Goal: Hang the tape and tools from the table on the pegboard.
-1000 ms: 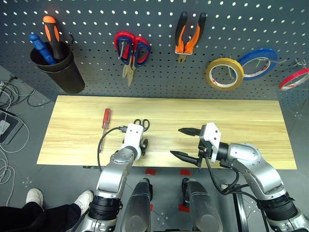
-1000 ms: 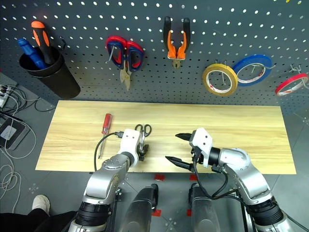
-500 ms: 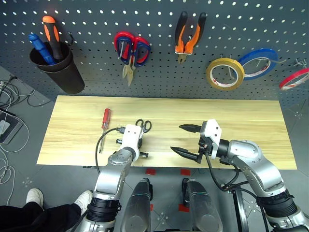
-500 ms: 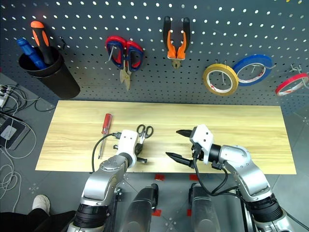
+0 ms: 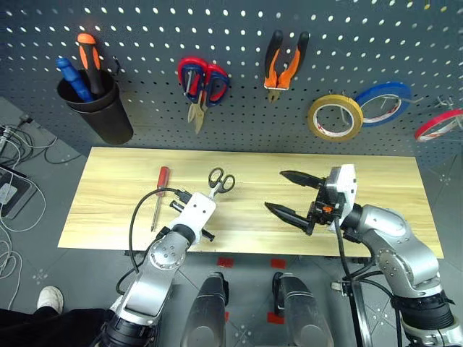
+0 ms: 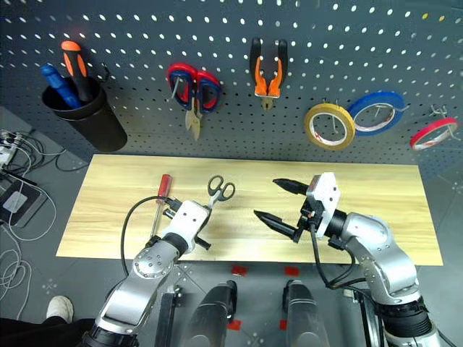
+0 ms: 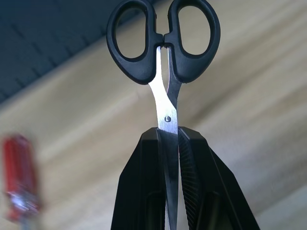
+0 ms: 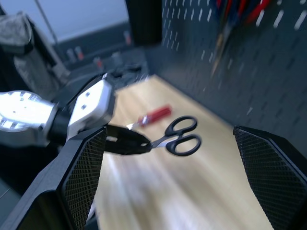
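From the head views, the left gripper (image 5: 211,206) is clamped on the blades of the black-handled scissors (image 5: 221,180), handles pointing toward the pegboard (image 5: 239,22), the tool lifted off the table (image 5: 383,181) over its front-middle part. The right gripper (image 5: 291,196) hangs over the table's right-centre with its jaws spread wide and nothing between them. The red-handled screwdriver (image 5: 160,186) lies on the table's left half, near the back edge, apart from both hands. The pliers (image 5: 285,61) and the tan tape (image 5: 335,117) hang on pegboard hooks already, the pliers near the board's upper middle, the tape further right, beside a blue roll (image 5: 385,100).

In the left wrist view, both fingers (image 7: 144,191) pinch the scissors just below the pivot screw, blades nearly shut, the two loops clear ahead. The screwdriver is a red blur at the side.

The right wrist view looks across at the left gripper carrying the scissors, the screwdriver lying behind it; its own fingers (image 8: 79,172) stand far apart.

The risk I judge: the hold is on thin smooth metal, so the scissors could pivot or slip while a loop is threaded over a hook. Which hook is free I cannot quite make out; a nudge against the red-handled scissors (image 5: 200,81) might knock them loose.
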{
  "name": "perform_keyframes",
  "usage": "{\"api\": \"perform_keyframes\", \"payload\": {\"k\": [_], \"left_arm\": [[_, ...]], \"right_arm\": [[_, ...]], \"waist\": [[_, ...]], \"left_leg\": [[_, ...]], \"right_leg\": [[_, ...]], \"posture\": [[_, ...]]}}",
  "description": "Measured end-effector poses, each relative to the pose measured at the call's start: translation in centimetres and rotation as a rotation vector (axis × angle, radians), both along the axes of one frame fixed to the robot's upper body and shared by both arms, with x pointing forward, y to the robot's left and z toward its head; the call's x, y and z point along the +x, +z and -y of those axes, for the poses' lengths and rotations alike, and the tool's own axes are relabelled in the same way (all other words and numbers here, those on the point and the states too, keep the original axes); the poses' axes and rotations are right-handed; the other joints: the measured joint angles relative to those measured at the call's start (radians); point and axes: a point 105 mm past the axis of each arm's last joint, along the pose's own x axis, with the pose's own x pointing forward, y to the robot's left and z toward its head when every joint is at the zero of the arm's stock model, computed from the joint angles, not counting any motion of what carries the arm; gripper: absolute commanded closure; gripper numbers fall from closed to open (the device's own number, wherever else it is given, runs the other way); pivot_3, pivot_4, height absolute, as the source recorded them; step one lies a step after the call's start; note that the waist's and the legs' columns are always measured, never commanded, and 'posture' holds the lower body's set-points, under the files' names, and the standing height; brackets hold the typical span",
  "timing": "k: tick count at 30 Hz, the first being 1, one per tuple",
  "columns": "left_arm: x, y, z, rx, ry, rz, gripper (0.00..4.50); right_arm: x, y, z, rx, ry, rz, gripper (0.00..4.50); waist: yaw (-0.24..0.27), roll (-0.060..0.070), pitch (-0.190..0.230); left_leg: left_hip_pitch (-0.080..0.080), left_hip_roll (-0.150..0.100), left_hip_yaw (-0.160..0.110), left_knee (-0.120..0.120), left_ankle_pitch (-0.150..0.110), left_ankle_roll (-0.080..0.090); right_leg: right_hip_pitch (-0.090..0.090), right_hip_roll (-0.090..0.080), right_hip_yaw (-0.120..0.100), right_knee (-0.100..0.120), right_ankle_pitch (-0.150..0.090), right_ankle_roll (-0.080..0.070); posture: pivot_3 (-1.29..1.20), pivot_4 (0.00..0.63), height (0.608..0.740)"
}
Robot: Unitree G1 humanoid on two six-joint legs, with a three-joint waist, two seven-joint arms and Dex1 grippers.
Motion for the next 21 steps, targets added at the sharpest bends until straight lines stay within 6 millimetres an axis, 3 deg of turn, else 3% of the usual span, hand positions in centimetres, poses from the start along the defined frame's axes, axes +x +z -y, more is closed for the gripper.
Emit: {"api": "perform_keyframes", "payload": {"k": [6, 13, 21], "left_arm": [[0.1, 2.3, 0.5, 0.031, -0.048, 0.16, 4.35], [1.3, 7.0, 0.6, 0.033, -0.027, 0.395, 4.35], [2.5, 7.7, 0.9, 0.024, -0.019, 0.444, 4.35]], "right_arm": [[-0.3, 2.7, 0.1, 0.058, -0.034, 0.084, 0.0], [-0.1, 4.6, -0.1, 0.119, -0.065, 0.141, 0.0], [0.4, 5.3, 0.1, 0.123, -0.096, 0.186, 0.0]], "waist": [[0.011, -0.001, -0.06], [0.013, -0.002, -0.104], [0.012, -0.002, -0.136]], "left_leg": [[0.0, -0.001, 0.003, 0.0, 0.0, 0.0], [0.0, -0.002, 0.005, 0.0, 0.0, 0.0], [0.002, -0.002, 0.006, 0.0, 0.0, 0.0]], "right_leg": [[0.001, 0.003, 0.0, 0.0, 0.0, 0.0], [0.001, 0.007, 0.0, -0.001, 0.0, 0.0], [0.001, 0.01, 0.002, 0.0, 0.0, 0.0]], "posture": [[0.09, 0.162, 0.74], [0.08, 0.131, 0.74], [0.08, 0.131, 0.74]]}}
